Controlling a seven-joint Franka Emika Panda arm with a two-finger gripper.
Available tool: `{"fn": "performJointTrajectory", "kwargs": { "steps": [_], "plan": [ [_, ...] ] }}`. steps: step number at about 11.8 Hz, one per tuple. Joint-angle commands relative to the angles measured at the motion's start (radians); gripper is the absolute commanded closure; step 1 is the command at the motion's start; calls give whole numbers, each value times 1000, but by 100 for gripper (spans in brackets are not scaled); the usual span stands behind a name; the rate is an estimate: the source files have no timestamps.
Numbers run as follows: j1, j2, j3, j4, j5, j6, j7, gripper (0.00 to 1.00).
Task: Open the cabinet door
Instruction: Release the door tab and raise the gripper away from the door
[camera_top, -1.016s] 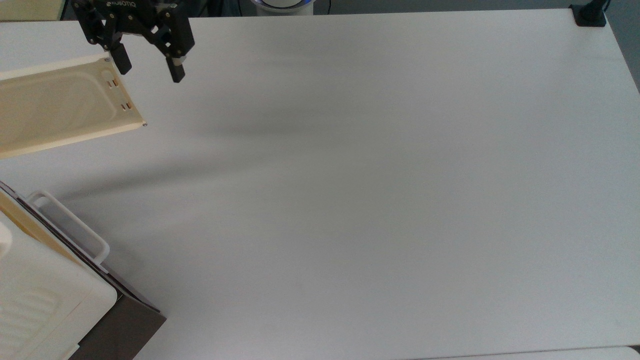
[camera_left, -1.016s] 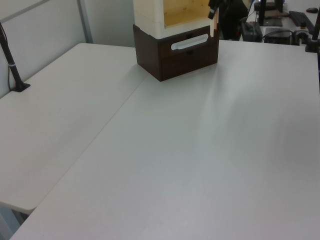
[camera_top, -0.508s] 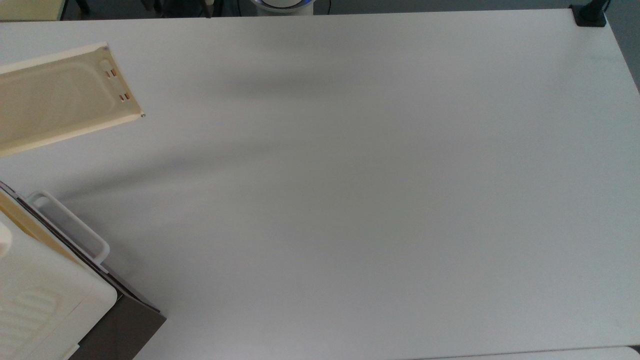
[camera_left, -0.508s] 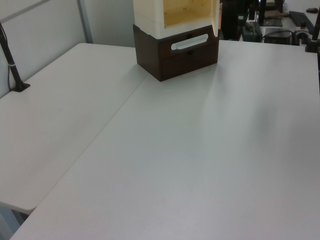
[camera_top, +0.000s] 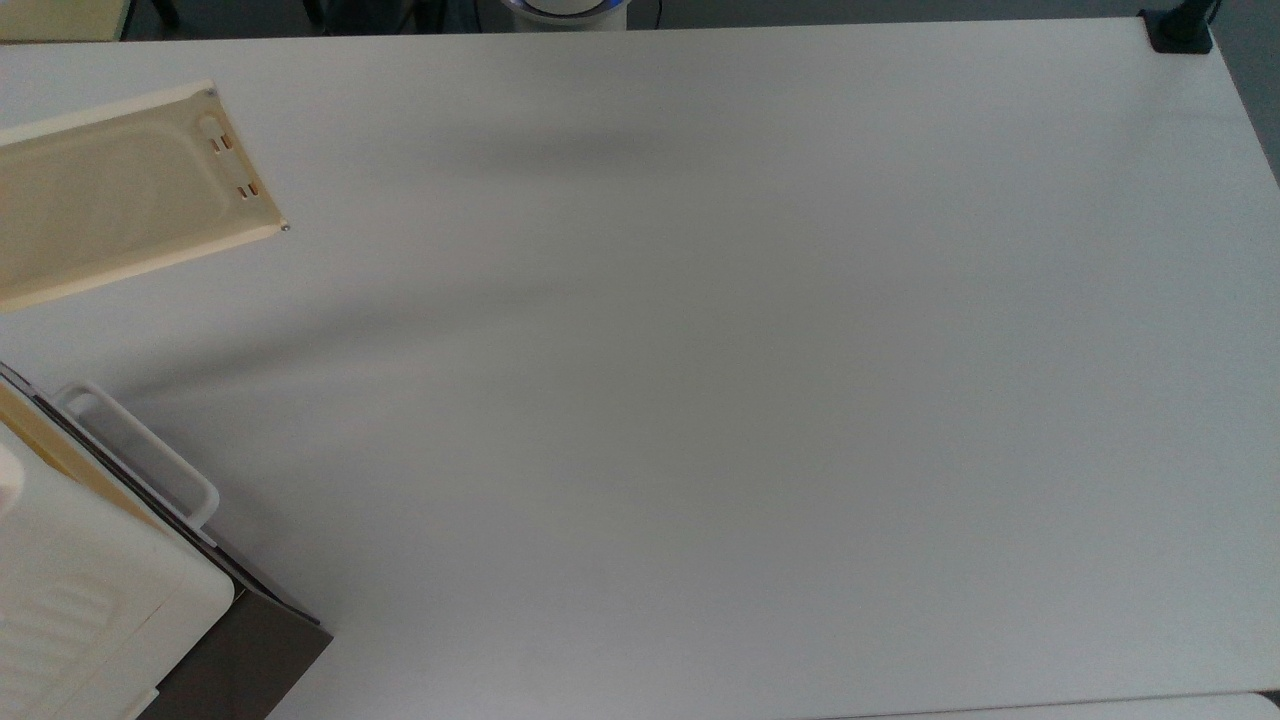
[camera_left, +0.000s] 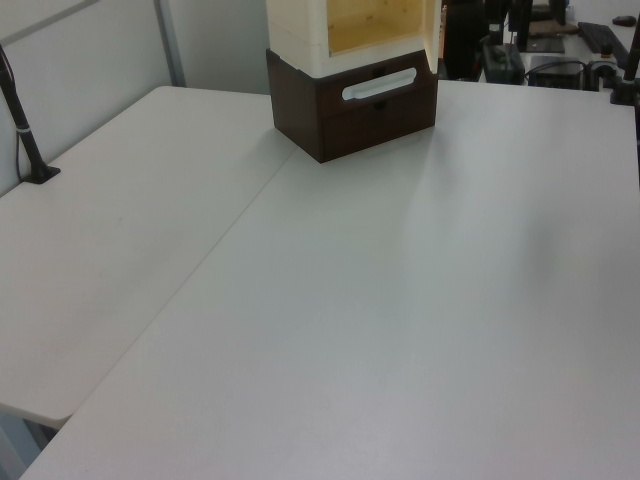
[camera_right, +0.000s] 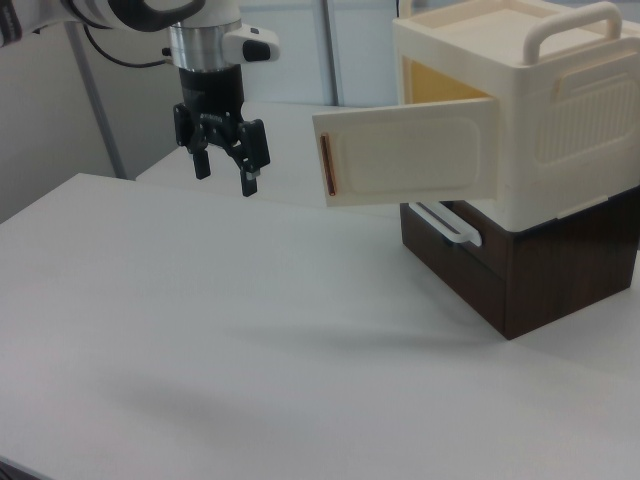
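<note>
The cabinet door stands swung wide open, its pale yellow inner face with a rounded recess and two small slots turned up in the top view. In the right view the cabinet door shows its cream outer face and a copper strip on the free edge. In the left view the door is a thin edge beside the open cabinet. My gripper hangs open above the table, to the right view's left of the door's free edge and apart from it, holding nothing.
The cream cabinet sits on a dark brown drawer base with a white loop handle. A black clamp post stands at the left view's left table edge. The white table spreads wide around the cabinet.
My gripper, which was at the door's free corner a second ago, has drawn away and left the top view. The door has swung slightly further open.
</note>
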Motion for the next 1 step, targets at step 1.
{"fn": "performJointTrajectory", "kwargs": {
  "steps": [1],
  "plan": [
    [-5,-23,11,-36,-5,59,-10,0]
  ]
}}
